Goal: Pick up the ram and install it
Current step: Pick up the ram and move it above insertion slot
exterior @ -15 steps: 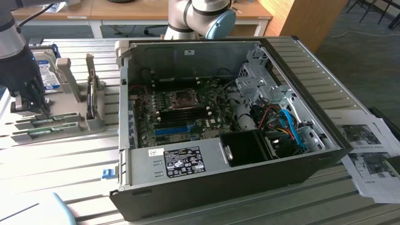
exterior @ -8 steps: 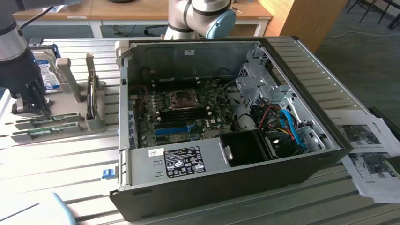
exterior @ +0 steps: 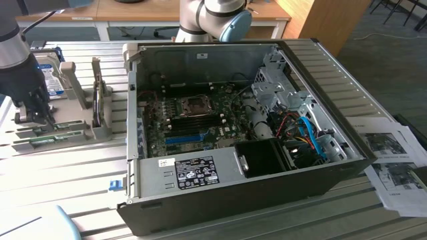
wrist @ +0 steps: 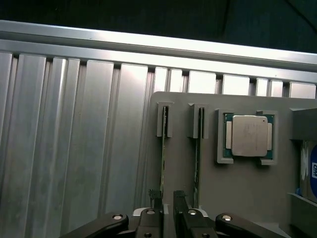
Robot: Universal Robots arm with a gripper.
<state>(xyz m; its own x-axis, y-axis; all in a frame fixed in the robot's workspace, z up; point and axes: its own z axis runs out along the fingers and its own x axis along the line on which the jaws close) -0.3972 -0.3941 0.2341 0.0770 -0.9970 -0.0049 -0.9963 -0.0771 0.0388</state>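
Wrist view has the gripper low over the grey holder, its two dark fingers set apart with a narrow gap between them. The ram stands on edge in its slot and runs straight toward that gap. I cannot tell whether one finger already brushes the board's edge, but nothing looks clamped, so I read the gripper as open and empty. A second stick stands in the neighbouring slot just beside the ram, and past it the square processor chip lies in its own pocket. The step in hand appears to be the pick from the holder. To do it well, the thin board should sit centred between the fingers, with the gripper square to its length (a skewed bite would likely twist it in the slot). The outer finger also has to go down between the two sticks without nudging the neighbour. In the exterior view the gripper hangs over the holder at the exterior view's left, well apart from the open computer case on the bench, with the motherboard lying bare inside.
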